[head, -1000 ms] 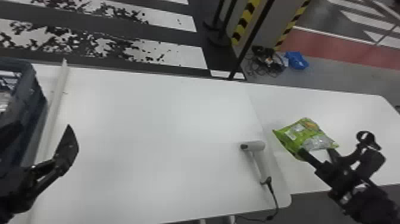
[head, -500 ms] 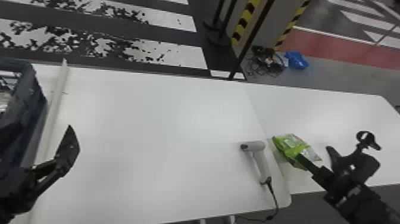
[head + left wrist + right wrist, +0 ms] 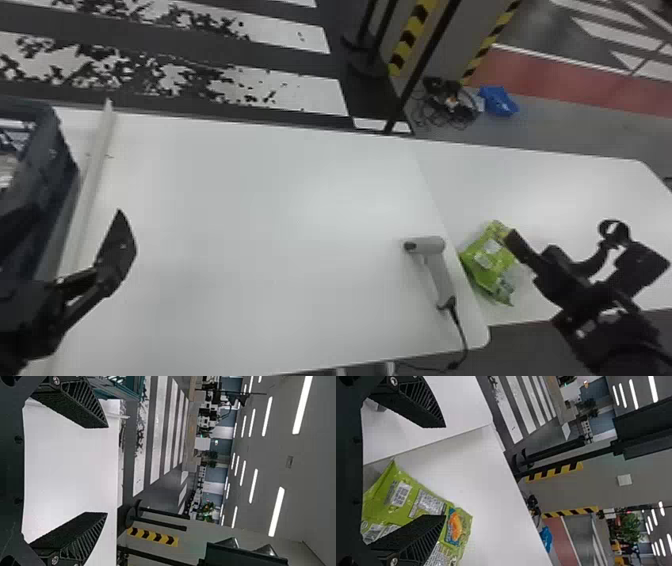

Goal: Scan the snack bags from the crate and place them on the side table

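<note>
Green snack bag (image 3: 487, 265) on the side table (image 3: 540, 185), presumably parked apart from unscanned stock.
From here, the right gripper (image 3: 445, 471) looks spread beside it, likely for clearance; the left gripper (image 3: 107, 470) gapes near the crate (image 3: 59, 165).

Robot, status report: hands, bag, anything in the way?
Left hand open, empty. Right hand open by green bag. Bag on side table. Scanner near, on main table.

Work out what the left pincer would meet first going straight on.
Probably nothing close: ahead of the left pincer, the way looks free over the table, though its height above that is unclear.
</note>
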